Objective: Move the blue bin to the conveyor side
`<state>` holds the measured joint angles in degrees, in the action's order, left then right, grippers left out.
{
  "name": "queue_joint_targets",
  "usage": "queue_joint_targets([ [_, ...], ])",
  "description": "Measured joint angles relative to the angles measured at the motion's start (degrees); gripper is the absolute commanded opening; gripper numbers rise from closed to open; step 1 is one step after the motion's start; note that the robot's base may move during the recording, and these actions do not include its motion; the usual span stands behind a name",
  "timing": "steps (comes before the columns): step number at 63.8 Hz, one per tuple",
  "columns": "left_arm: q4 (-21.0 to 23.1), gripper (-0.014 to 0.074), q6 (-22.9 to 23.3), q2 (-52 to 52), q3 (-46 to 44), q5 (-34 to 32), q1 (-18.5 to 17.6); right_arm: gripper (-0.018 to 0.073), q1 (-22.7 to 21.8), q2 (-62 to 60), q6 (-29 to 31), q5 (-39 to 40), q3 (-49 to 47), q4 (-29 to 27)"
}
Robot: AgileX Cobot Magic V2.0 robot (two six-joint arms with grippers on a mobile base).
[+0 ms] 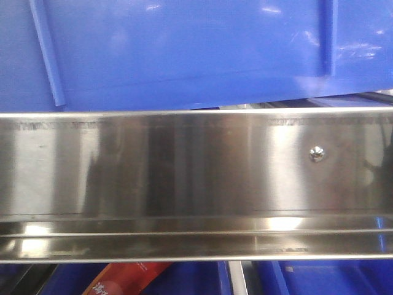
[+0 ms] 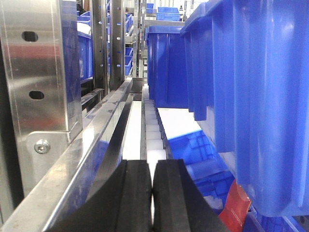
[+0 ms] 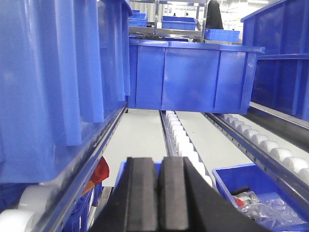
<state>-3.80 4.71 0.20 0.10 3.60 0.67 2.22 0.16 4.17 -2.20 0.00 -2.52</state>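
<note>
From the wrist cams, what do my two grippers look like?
Left gripper: two matte black, blocky fingers with squared tips, flaring towards the base. Right gripper: the same black squared shape. No cables or markings show.

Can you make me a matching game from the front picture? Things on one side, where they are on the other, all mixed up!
Things:
1 large bright-blue plastic bin
2 long shiny steel rail
3 small round silver screw
4 red-orange printed packet

Places:
A bottom edge, left
B across the top
C on the rail's right
D across the middle

Pairs: 1-B, 2-D, 3-C, 4-A
</note>
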Motion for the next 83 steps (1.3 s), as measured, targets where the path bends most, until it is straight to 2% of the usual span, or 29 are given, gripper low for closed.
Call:
queue_joint_targets([
  [27, 0.0, 0.0011, 0.0, 0.0, 0.0, -0.1, 0.0, -0.0088, 0.0, 0.0, 0.0, 0.0, 0.0, 0.0],
  [39, 0.0, 0.0011, 0.0, 0.0, 0.0, -4.6, 0.0, -0.0088, 0.0, 0.0, 0.0, 0.0, 0.0, 0.0],
  [52, 0.0, 0.0011, 0.0, 0.0, 0.0, -5.0, 0.0, -0.0088, 0.0, 0.0, 0.0, 0.0, 0.0, 0.2],
  [58, 0.0, 0.0011, 0.0, 0.0, 0.0, -5.6, 0.0, -0.0088, 0.0, 0.0, 0.0, 2.2, 0.0, 1.0],
  [62, 0.5, 0.0011, 0.0, 0.0, -0.1, -6.0, 0.0, -0.0088, 0.0, 0.0, 0.0, 6.4, 0.0, 1.1],
  [67, 1.0, 0.0011, 0.0, 0.0, -1.9, -3.6, 0.0, -0.0088, 0.0, 0.0, 0.0, 9.4, -1.2, 1.1],
  [72, 1.1, 0.0011, 0.0, 0.0, -6.1, 0.4, 0.0, -0.0088, 0.0, -0.1, 0.1, 8.8, -5.9, 1.1],
  [83, 1.1, 0.0011, 0.0, 0.8, -17.2, 7.9, 0.0, -0.0088, 0.0, 1.2, 0.2, -4.3, -21.8, 1.1],
])
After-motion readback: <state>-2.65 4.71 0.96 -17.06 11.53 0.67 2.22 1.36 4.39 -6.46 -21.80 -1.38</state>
